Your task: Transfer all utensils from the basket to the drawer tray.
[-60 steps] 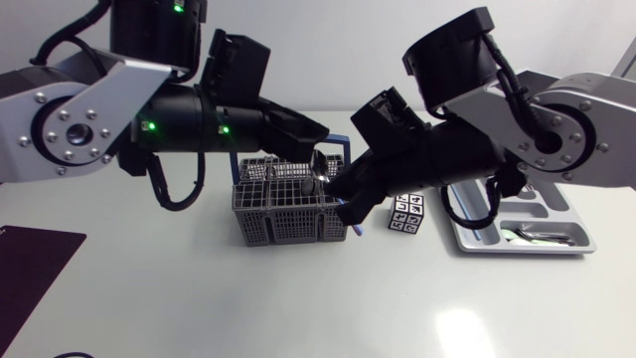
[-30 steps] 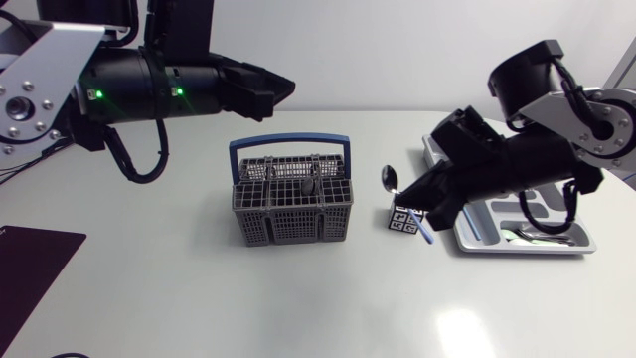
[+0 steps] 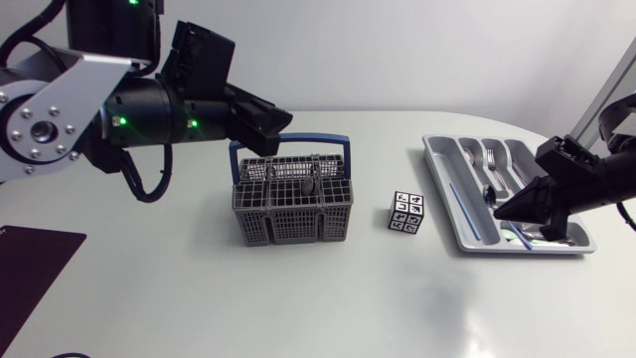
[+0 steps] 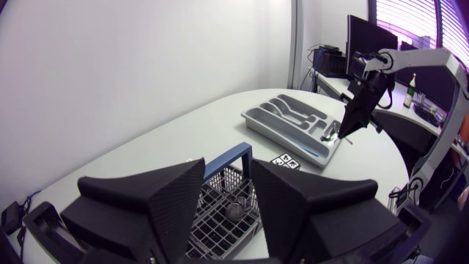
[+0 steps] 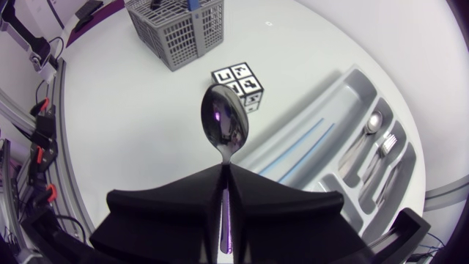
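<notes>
A grey wire basket with a blue handle stands mid-table, and a dark utensil sticks up inside it. My left gripper hangs above and behind the basket, open with nothing between its fingers. My right gripper is over the grey drawer tray, shut on a shiny spoon with a bluish handle. The spoon's bowl points ahead of the fingers. Forks and spoons and a blue-handled piece lie in the tray's compartments.
A small black-and-white marker cube sits between the basket and the tray, also just ahead of the spoon as the cube in the right wrist view. A dark mat lies at the table's left edge.
My right arm carried the spoon right, past the cube, to above the tray. My left arm pulled back from the basket and its fingers parted.
</notes>
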Robot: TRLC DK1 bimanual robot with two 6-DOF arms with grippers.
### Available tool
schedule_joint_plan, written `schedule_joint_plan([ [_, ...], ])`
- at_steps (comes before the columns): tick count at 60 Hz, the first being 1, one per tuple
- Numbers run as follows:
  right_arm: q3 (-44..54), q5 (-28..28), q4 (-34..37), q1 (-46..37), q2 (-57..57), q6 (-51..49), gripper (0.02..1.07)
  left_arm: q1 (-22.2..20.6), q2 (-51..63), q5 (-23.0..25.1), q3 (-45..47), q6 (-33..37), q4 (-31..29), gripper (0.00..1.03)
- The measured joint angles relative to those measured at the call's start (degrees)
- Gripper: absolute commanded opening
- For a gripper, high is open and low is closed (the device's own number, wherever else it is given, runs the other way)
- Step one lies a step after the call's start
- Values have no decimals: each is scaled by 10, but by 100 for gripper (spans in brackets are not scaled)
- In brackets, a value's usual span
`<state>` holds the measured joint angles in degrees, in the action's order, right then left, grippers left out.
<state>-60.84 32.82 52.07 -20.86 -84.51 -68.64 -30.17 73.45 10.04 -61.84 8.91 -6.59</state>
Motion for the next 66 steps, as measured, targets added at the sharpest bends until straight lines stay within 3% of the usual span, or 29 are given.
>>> schedule_joint_plan([
  [20, -68, -54, -1, -99, -126, -199, 8, -8, 5, -16, 27, 15, -2, 46],
  [42, -53, -153, -135, -115, -179, -302, 9, -11, 5, -20, 37, 17, -7, 46],
  [50, -26, -176, -182, -123, -179, -324, 23, -11, 5, -20, 40, 19, -11, 46],
  [59, -2, -181, -211, -127, -178, -335, 56, -11, 5, -20, 42, 20, -13, 46],
  [66, 12, -181, -227, -127, -155, -335, 67, -11, 5, -21, 47, 24, -13, 46],
])
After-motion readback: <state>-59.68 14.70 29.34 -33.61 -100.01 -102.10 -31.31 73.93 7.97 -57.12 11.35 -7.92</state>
